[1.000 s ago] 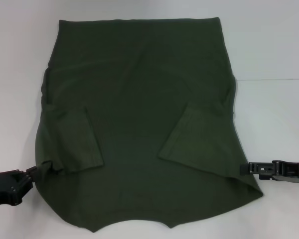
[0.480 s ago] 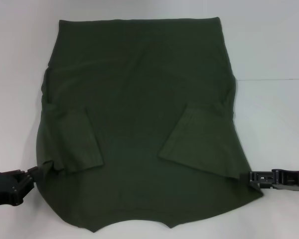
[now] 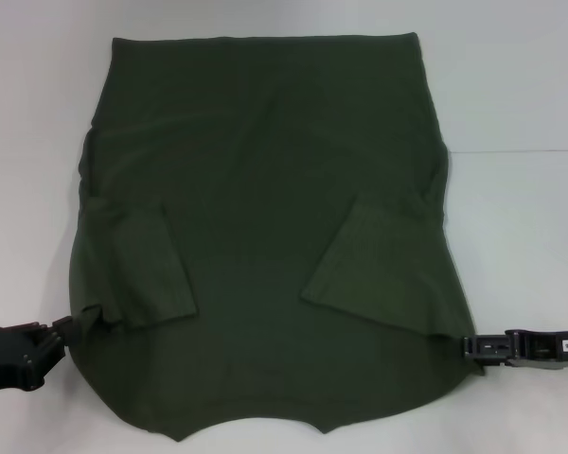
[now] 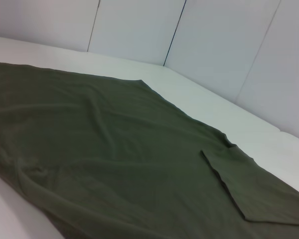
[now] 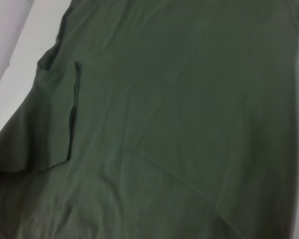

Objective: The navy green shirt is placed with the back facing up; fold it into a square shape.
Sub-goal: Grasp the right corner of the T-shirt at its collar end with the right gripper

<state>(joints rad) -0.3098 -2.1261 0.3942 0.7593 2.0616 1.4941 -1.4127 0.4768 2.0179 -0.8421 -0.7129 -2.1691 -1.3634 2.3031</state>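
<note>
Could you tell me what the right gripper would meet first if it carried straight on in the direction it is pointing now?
The right gripper points inward toward the robot's left, at the near right edge of the navy green shirt. Its tip looks level with that edge, so it would meet the shirt first, though height above the cloth is unclear.

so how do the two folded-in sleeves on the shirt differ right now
The left sleeve lies nearly straight, a narrow strip close to the shirt's left edge. The right sleeve is angled, slanting inward, and shows a wider flap. The left gripper pinches cloth just below the left sleeve's corner; the right gripper sits at the shoulder edge beyond the right sleeve. Both sleeves lie flat on the navy green shirt, folded inward over its back.
</note>
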